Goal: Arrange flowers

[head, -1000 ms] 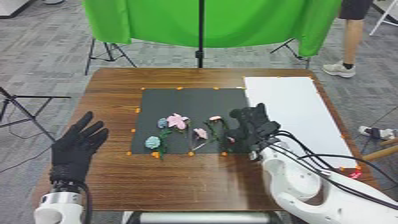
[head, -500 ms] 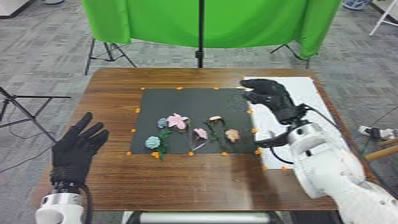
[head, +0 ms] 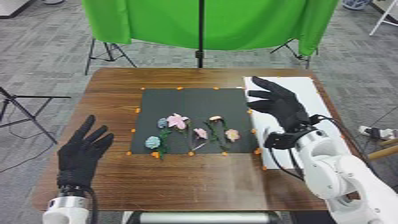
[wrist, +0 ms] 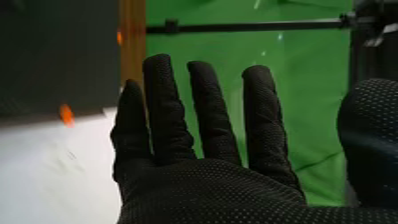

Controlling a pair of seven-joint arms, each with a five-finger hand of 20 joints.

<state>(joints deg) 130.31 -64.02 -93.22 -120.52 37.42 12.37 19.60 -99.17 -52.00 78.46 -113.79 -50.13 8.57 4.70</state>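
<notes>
We have our right hand (head: pixel 282 106) over the white sheet (head: pixel 313 107), its fingers straight and spread, pointing towards the far side of the table (head: pixel 115 185). It is open and clear of the flowers, which lie on the dark mat (head: pixel 191 102) to its left and nearer to us.

Closest to that hand is the peach flower (head: pixel 232 134), near the mat's right edge. Just beside it, a little farther from us, we see the small pale bloom (head: pixel 215 118) on its dark green stem. Further left lies the light pink flower (head: pixel 201 133), its thin stem running down towards us, then the larger pink flower (head: pixel 177 120) with the grey-blue flower (head: pixel 163 122) right beside it. The light blue flower (head: pixel 153 142) lies near the mat's left edge, the one closest to our left hand (head: pixel 82 157). That hand is open too, fingers apart, over the left part of the table, with all the flowers to its right.

In the right wrist view, our right hand (wrist: pixel 209 192) has its fingers upright and its thumb held well apart, with the green cloth (wrist: pixel 311 115) beyond.
</notes>
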